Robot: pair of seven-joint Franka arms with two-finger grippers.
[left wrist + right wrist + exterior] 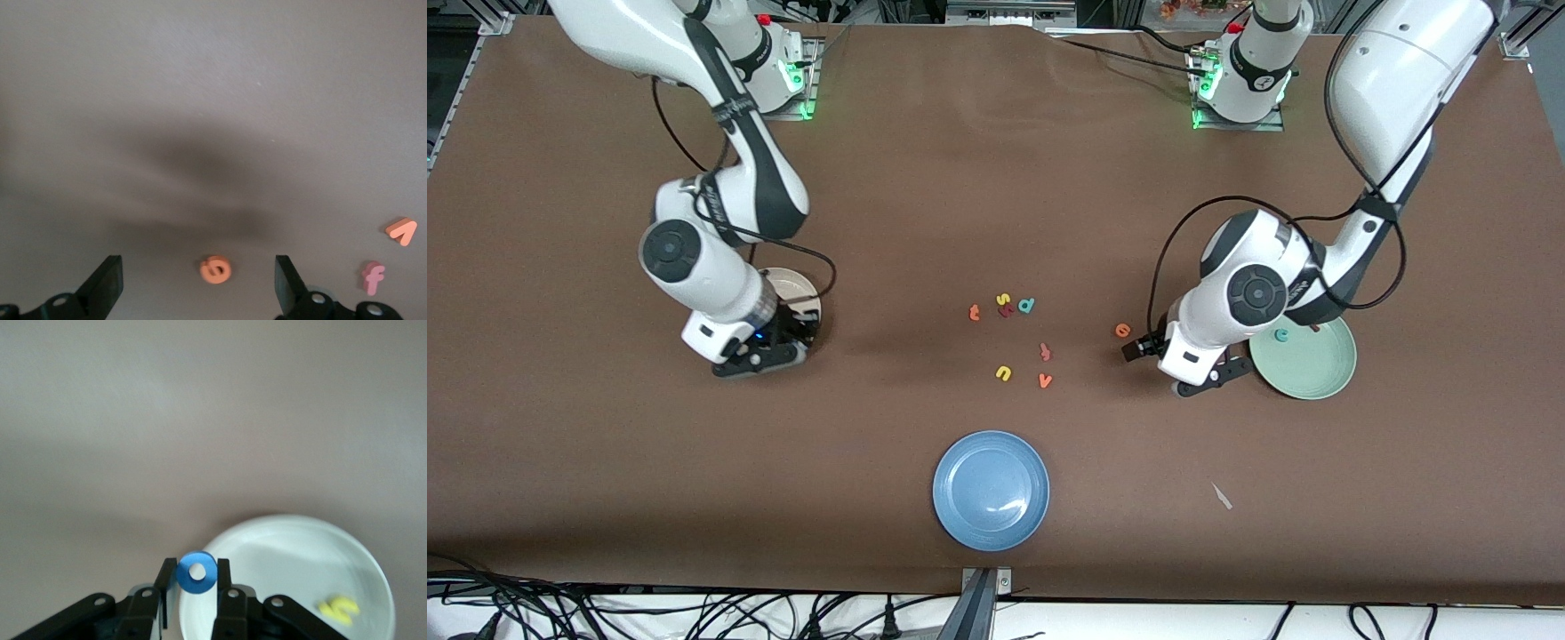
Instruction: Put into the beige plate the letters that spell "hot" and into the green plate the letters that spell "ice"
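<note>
Sorting midway: right gripper point(197, 587) pinches the blue o point(197, 573) over the beige plate point(300, 547).
Left gripper point(199, 283), jaws spread wide and empty, hovers over the orange e point(215, 269) beside the green plate point(1320, 369); next, lower and close.

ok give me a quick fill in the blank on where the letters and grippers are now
1. The right gripper holds the blue ____ over the beige plate.
2. The teal c lies in the ____ plate.
3. The left gripper hangs with fingers ____ over the orange e.
4. A ____ letter already lies in the beige plate.

Missing: o; green; open; yellow
</note>
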